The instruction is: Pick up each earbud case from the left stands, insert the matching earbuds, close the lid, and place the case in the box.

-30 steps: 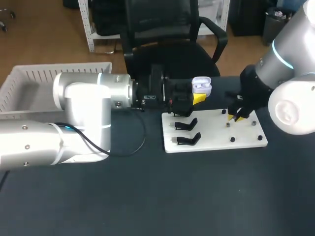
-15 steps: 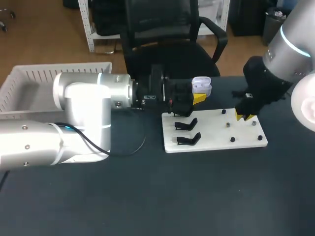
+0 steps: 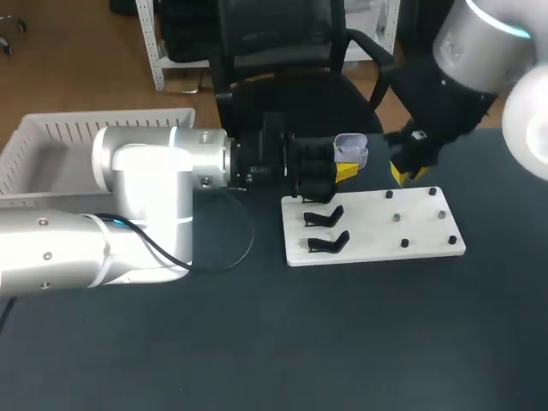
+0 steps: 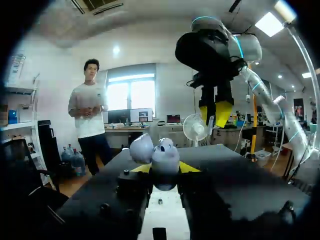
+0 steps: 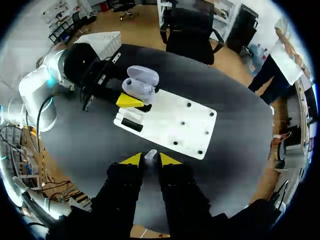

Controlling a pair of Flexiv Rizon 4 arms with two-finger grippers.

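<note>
Insertion looks in hand: the left gripper (image 3: 341,171) clamps the open earbud case (image 3: 351,149) above the white board (image 3: 377,235) at its far-left corner, the right gripper (image 5: 150,159) pinches an earbud (image 5: 150,154) over the board's far edge, next needing careful alignment into the case.

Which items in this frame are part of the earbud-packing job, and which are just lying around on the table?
Job:
- open earbud case, held in the left gripper
- earbud, held in the right gripper
- white board with two empty black stands
- white box

Lying about:
- nothing; the looped black cable belongs to the left arm
</note>
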